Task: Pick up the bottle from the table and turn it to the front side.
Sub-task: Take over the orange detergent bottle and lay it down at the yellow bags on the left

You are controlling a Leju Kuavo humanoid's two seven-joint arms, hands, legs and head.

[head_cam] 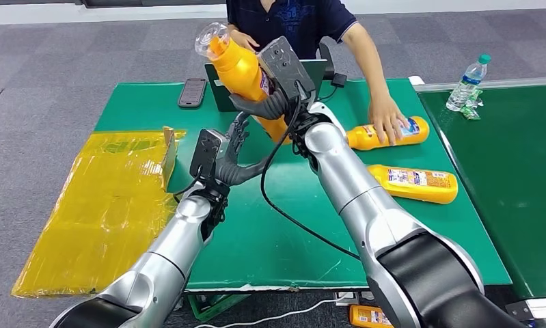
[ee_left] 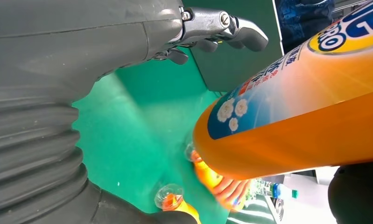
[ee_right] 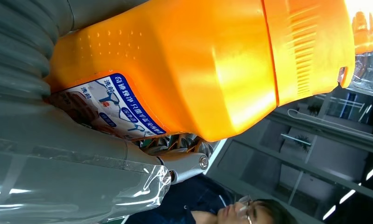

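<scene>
My right hand [head_cam: 273,102] grips an orange bottle [head_cam: 239,68] by its lower body and holds it high above the green table [head_cam: 277,232], tilted, with its clear cap up and to the left. In the right wrist view the bottle [ee_right: 198,70] lies against my right hand [ee_right: 58,154], part of a blue-and-white label showing. My left hand [head_cam: 232,154] hovers just below and left of the bottle's base with fingers spread, holding nothing. The left wrist view shows the bottle's [ee_left: 306,107] labelled side close beyond my left hand's fingers [ee_left: 221,28].
A person at the far side presses a hand [head_cam: 386,123] on a second orange bottle [head_cam: 413,130] lying on the table. A third bottle [head_cam: 413,183] lies nearer. A phone [head_cam: 192,92], yellow plastic sheet [head_cam: 106,205] and water bottle [head_cam: 468,82] are around.
</scene>
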